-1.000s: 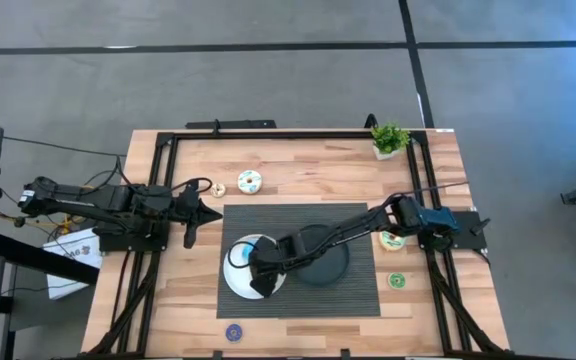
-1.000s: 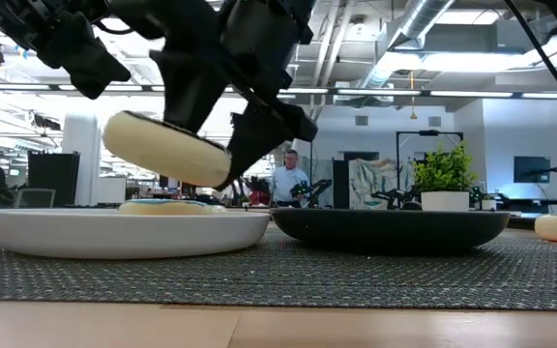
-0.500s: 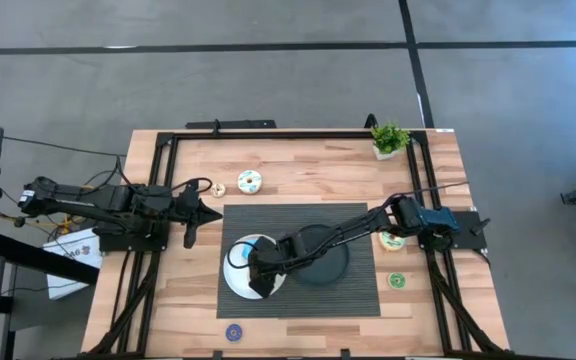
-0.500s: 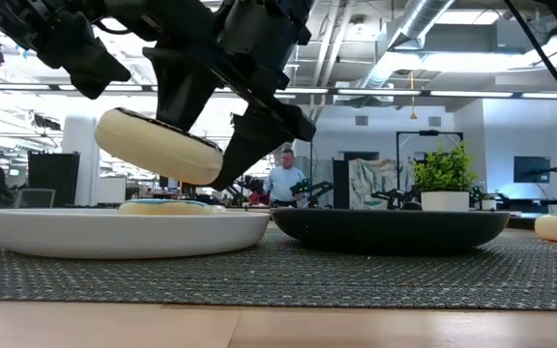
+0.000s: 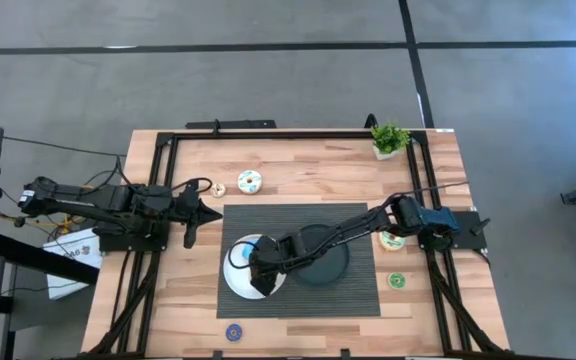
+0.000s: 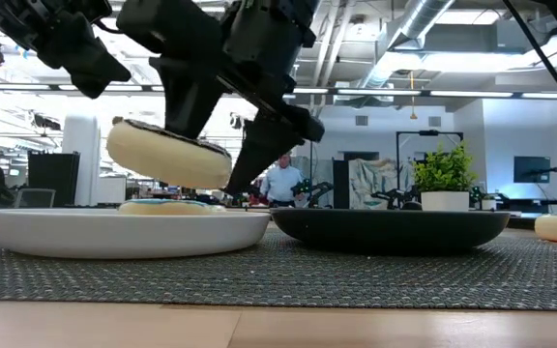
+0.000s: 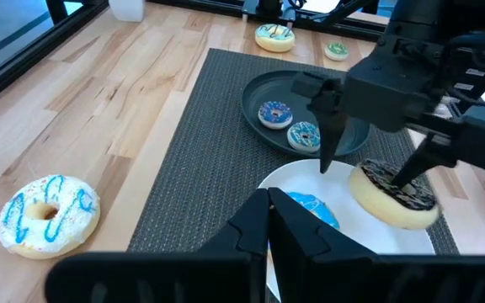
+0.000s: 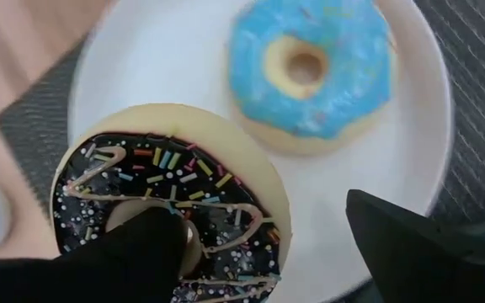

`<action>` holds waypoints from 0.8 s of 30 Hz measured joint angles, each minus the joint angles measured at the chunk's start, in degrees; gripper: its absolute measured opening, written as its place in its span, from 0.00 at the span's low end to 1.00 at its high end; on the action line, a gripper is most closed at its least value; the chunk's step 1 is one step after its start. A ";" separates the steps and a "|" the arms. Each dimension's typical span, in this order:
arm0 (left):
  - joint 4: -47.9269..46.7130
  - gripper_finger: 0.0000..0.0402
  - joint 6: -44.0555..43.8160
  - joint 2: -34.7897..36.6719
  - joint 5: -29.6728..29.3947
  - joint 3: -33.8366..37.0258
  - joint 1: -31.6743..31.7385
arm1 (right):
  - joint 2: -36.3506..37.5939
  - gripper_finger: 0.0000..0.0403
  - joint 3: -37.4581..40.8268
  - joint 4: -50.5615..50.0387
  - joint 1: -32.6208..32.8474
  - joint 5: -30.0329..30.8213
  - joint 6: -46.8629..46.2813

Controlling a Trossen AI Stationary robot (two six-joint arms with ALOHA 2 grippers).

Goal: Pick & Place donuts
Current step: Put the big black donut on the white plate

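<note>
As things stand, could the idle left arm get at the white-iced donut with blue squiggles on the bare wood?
Probably yes. The white-iced donut with blue squiggles lies alone on the wooden table, just beyond the shut left gripper, with nothing between them.

**Non-task items in view**

The table (image 5: 298, 165) has a light wood top bordered by a black frame (image 5: 268, 134). A dark ribbed mat (image 5: 358, 295) lies at its centre. Two plates rest side by side on the mat: a round white plate (image 5: 234, 278) and a round black plate (image 5: 334, 268), rims close together. A small potted plant (image 5: 389, 139) in a white pot stands at a far corner of the table. Papers (image 5: 73, 258) lie beside the table. In the low view, a person (image 6: 280, 181) stands in the room beyond the table.
</note>
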State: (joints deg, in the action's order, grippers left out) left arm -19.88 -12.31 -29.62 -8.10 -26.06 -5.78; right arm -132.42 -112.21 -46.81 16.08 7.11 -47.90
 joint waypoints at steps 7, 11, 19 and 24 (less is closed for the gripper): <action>-0.15 0.00 0.63 0.01 -0.17 0.00 0.00 | 0.02 0.71 0.01 -0.02 -0.07 -1.58 0.68; -0.17 0.00 0.63 0.02 -0.20 0.00 0.00 | 0.02 0.71 0.01 2.72 -0.01 -6.52 4.27; -0.20 0.00 0.63 0.00 -0.24 0.00 0.00 | 0.00 0.71 0.03 1.51 -0.40 -5.20 -0.01; -0.20 0.00 0.61 0.00 -0.22 0.00 0.00 | -0.01 0.71 0.05 -0.02 -0.40 -4.94 -2.93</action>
State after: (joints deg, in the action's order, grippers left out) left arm -20.08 -11.70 -29.63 -8.32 -26.06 -5.78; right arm -132.43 -112.16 -46.83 15.68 2.16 -50.84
